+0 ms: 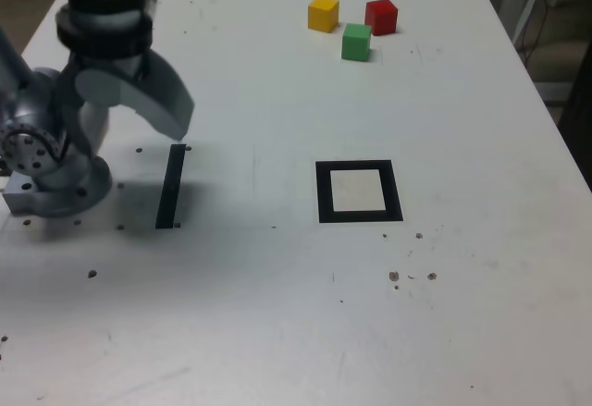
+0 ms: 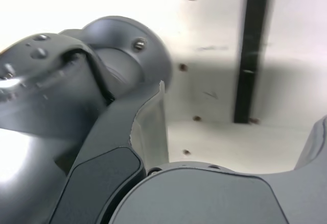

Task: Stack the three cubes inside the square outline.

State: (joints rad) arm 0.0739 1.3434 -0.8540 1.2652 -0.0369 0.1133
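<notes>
The hand [image 2: 240, 117] stands wide open in the wrist view, with nothing between its jaws, held above the surface [image 1: 250, 313] on the exterior view's left, near the black strip [image 1: 171, 187]. Farther on, in the exterior view, the square outline [image 1: 325, 193] lies flat to the right of the strip, its pale centre bare. Beyond it, at the far side, the green cube [image 1: 355, 43] sits nearest, with the yellow cube [image 1: 323, 15] behind to its left and the red cube [image 1: 381, 17] behind to its right.
</notes>
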